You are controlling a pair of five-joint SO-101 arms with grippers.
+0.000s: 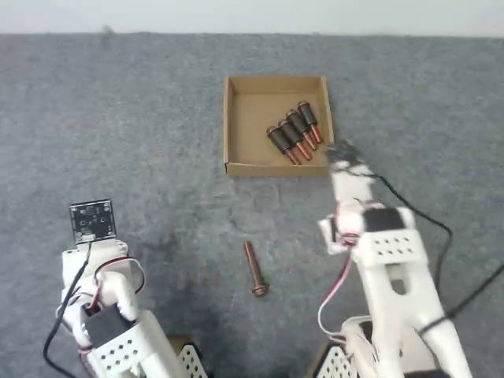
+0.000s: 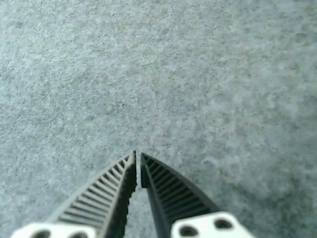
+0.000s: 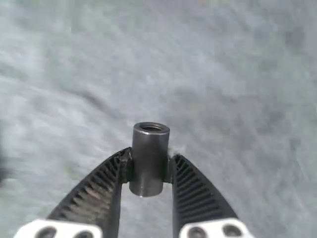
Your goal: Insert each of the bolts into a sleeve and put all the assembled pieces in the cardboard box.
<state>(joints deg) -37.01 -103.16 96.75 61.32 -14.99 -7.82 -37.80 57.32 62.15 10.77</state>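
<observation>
Possibly the sleeve [image 3: 150, 144], pinched by the right gripper [image 3: 149, 155], tilts and the bolt [image 1: 254, 268] on the bench [image 1: 118, 118] jams; the left gripper [image 2: 138, 154] is pressed together.

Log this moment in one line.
left end effector: shut, empty | right end effector: holds sleeve | bolt: on table | cardboard box: four assembled pieces

The left claw [image 2: 138, 155] is pressed closed, its arm folded back, while the right claw [image 3: 148, 161], stretched forward, clamps a sleeve [image 3: 150, 148].
</observation>
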